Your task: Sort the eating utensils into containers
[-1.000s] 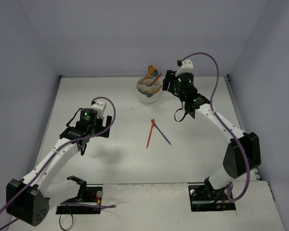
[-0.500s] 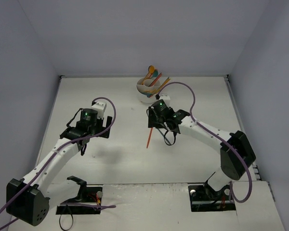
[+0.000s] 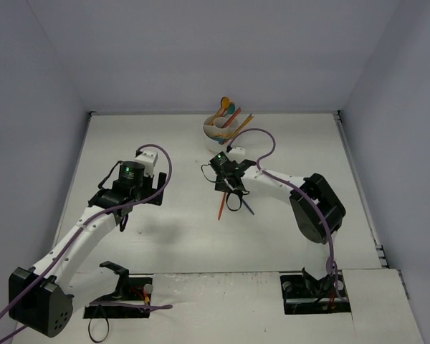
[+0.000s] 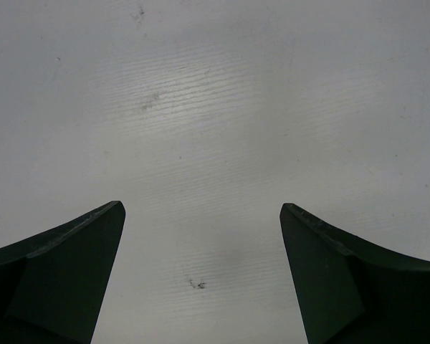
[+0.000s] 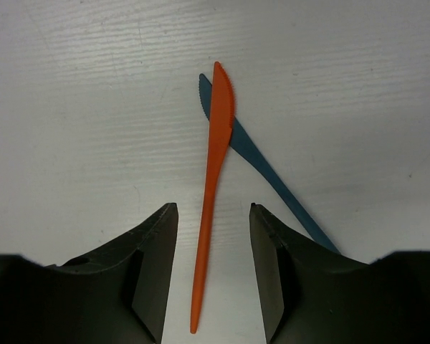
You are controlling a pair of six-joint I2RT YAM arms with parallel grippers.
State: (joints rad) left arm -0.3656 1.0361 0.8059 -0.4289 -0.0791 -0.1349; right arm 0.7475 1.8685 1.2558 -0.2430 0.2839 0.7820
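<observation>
Found the white cup [image 3: 211,134] at the far edge of the tabletop [image 3: 165,236], loaded with a sheaf of orange and teal utensils [image 3: 229,113] leaning out over its rim toward the far wall. Unable to assign pieces to compartments from the overhead view.

Located two pieces outside the cup, both flat on the tabletop on its near side and apart from it: an orange knife [image 5: 216,158] and a dark blue knife [image 5: 272,175]. Confirmed in the right wrist view the orange knife lying over the blue one, crossing it close to the blade ends, with the handles splaying apart toward the camera.

Recorded the right tool [image 5: 211,209] directly over this pair, on the near side of the cup. Noted jaws parted, grasping nothing, straddling the orange handle with a gap on each side. Traced the blue handle to the outer side of one finger [image 5: 294,265] and lost it there behind the finger body. Could not establish any contact between fingertips and tabletop.

Recorded the left tool [image 4: 201,206] well to the left of the cup and nearer the arm bases. Noted jaws spread wide, released, with only bare, lightly scuffed tabletop between them.
</observation>
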